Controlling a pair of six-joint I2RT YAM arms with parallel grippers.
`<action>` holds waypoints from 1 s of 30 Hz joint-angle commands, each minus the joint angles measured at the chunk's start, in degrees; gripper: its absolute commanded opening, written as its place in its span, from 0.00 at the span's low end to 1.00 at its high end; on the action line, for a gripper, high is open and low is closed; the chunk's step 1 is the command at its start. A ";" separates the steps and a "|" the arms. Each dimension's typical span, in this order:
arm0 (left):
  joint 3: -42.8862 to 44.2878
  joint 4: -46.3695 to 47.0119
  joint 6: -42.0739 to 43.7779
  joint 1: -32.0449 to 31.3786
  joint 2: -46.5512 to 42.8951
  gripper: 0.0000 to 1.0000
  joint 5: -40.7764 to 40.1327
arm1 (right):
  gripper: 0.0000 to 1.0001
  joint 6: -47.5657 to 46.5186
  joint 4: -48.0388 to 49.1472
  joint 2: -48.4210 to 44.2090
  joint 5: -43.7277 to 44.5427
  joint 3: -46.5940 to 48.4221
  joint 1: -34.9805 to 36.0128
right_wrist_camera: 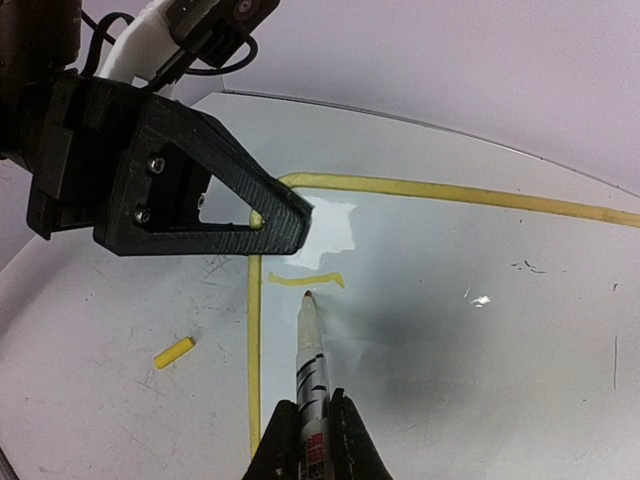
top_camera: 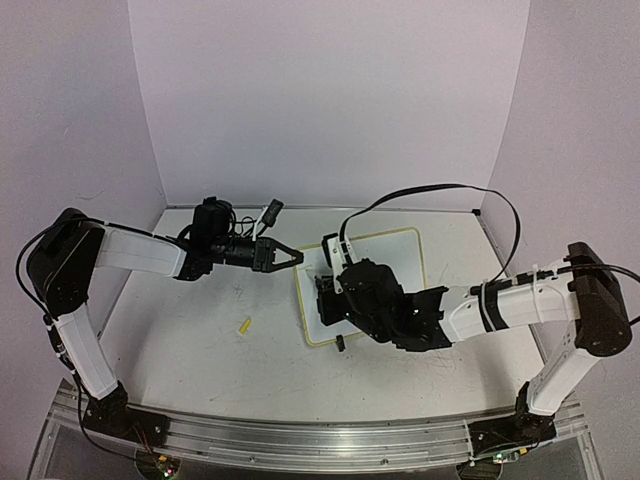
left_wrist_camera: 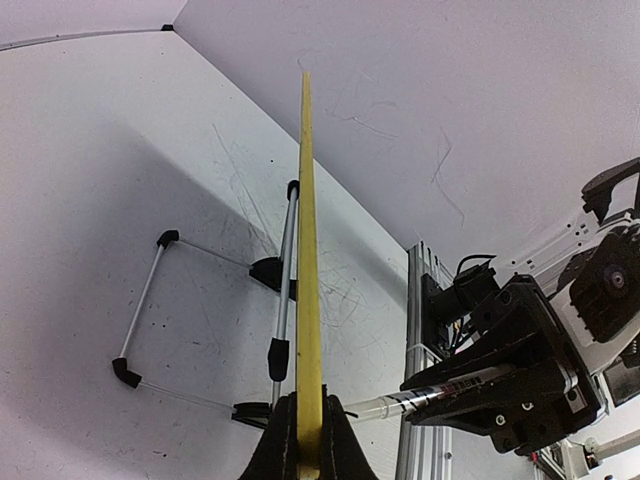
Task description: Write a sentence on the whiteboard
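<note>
The whiteboard [top_camera: 392,258], white with a thin yellow rim, stands tilted mid-table. My left gripper [top_camera: 297,257] is shut on its rim at the far left corner. In the left wrist view the rim [left_wrist_camera: 306,250] runs edge-on between the shut jaws of that gripper [left_wrist_camera: 309,402]. My right gripper [right_wrist_camera: 312,408] is shut on a white marker pen [right_wrist_camera: 312,365]. The pen's tip rests just below one short yellow stroke [right_wrist_camera: 305,280] on the board [right_wrist_camera: 480,330]. No other writing shows. The left gripper's fingers [right_wrist_camera: 215,215] sit just above the stroke.
A small yellow pen cap [top_camera: 245,326] lies on the table left of the board and also shows in the right wrist view [right_wrist_camera: 174,352]. The board's wire stand with black feet [left_wrist_camera: 150,300] shows behind it. Grey walls enclose the table on three sides.
</note>
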 commanded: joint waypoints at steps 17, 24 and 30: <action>-0.58 -0.06 -1.64 -0.09 -0.66 0.00 2.76 | 0.00 2.25 -1.72 0.47 2.25 1.75 -0.13; -0.59 -0.04 -1.64 -0.09 -0.64 0.00 2.80 | 0.00 3.59 -2.36 -0.36 1.59 0.39 -0.07; -0.56 -0.03 -1.64 -0.08 -0.58 0.00 2.82 | 0.00 4.21 -2.88 -1.14 1.42 -0.61 0.21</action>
